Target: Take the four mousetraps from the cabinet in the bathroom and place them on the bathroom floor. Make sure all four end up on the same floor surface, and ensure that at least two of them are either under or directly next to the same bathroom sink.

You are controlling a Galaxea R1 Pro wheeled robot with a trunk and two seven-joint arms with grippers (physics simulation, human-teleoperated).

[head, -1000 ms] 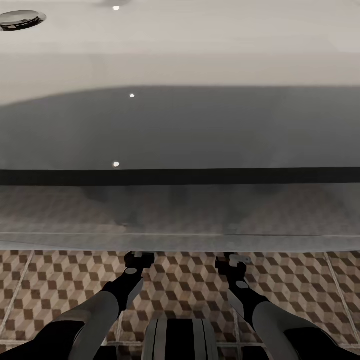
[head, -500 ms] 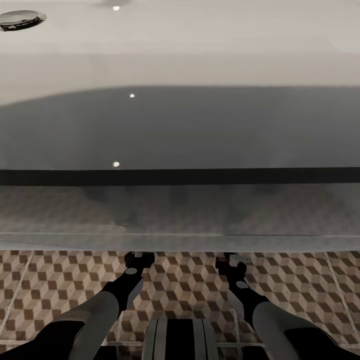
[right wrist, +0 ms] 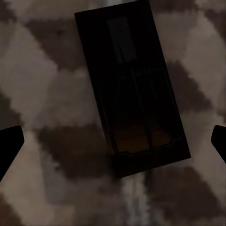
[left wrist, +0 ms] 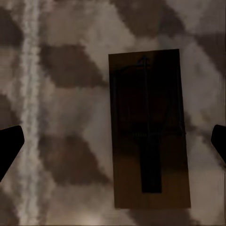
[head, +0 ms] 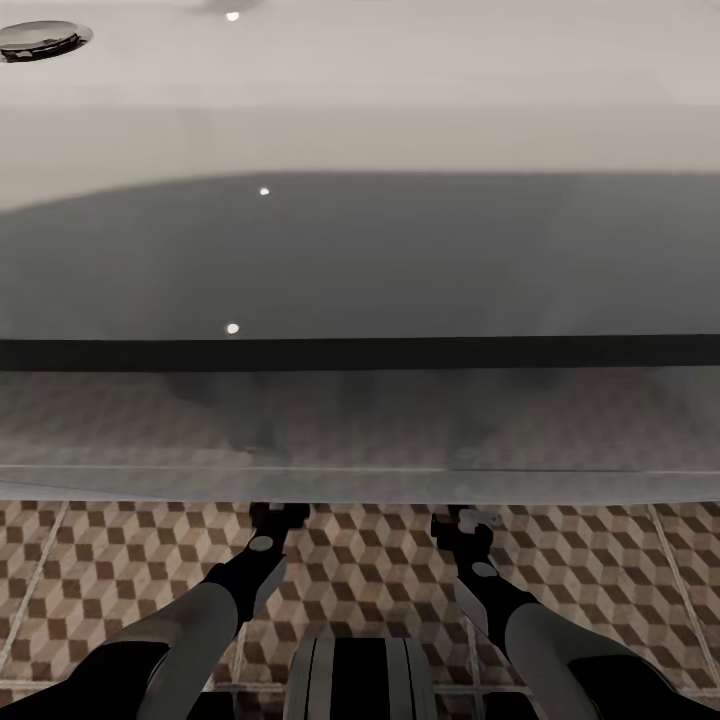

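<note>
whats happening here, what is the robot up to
The robot stands close up against a white fixture with both arms reaching down over the cube-patterned floor. Each wrist camera shows a mousetrap lying flat on the tiles: one below the left gripper, the left mousetrap, and one below the right gripper, the right mousetrap. Both grippers are open with fingertips spread wide, holding neither trap. It looks as if two traps are already on the floor.

Floor: cube-patterned bathroom floor [head: 360, 570] is stretching beneath me, pale grout lines crossing it.
Under my left wrist: one mousetrap [left wrist: 149, 129] is lying flat on the tiles.
Under my right wrist: a second mousetrap [right wrist: 133, 87] is lying flat, partly across a grout line.
</note>
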